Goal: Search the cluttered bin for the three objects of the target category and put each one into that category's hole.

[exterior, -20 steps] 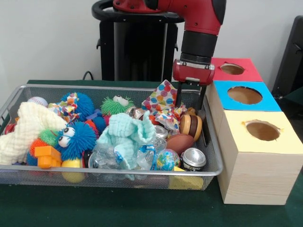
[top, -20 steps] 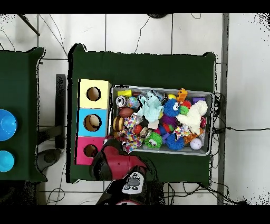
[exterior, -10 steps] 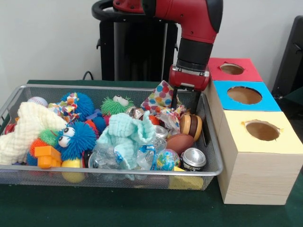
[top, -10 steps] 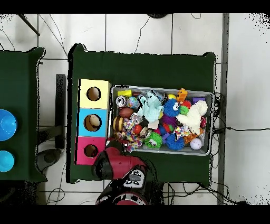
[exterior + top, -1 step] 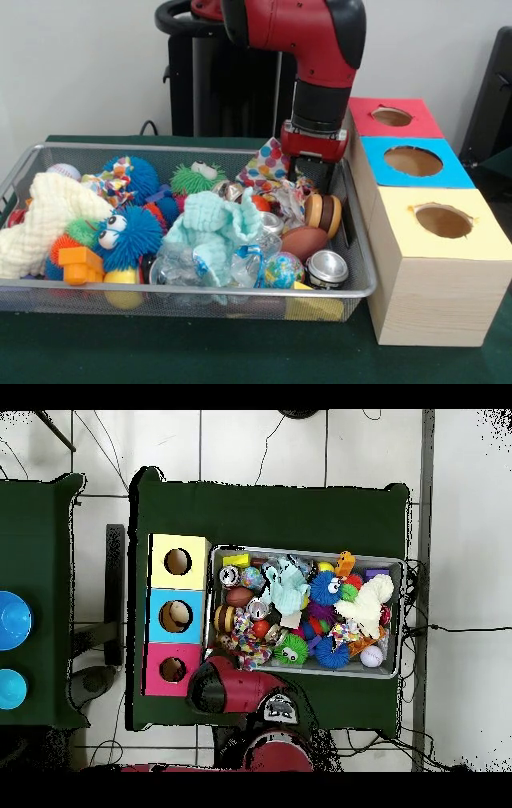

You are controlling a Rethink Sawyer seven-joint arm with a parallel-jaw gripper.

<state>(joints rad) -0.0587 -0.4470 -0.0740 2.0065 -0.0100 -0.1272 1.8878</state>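
A wire mesh bin [image 5: 160,148] holds a jumble of toys, cloths and cans. My gripper [image 5: 314,178] hangs open at the bin's back right. Its fingers [image 5: 301,172] dip just behind a polka-dot cloth [image 5: 270,164] and above a brown burger-like toy [image 5: 322,212]. Nothing is held. Beside the bin stands a wooden box with a red hole top [image 5: 396,118], a blue one [image 5: 416,162] and a yellow one [image 5: 444,220]. In the overhead view the red arm [image 5: 240,689] covers the gripper, next to the polka-dot cloth [image 5: 250,646].
In the bin lie a mint cloth [image 5: 212,224], a cream cloth [image 5: 40,220], a blue spiky ball with eyes [image 5: 128,236], a football [image 5: 304,240], a metal can [image 5: 326,268] and a crumpled clear bottle [image 5: 180,268]. The bin's right wall runs close to the box.
The arm has swung left in the front view and the gripper has come down, from beside the bin's right wall to the polka-dot cloth. The cloth has shifted; the other objects have not moved.
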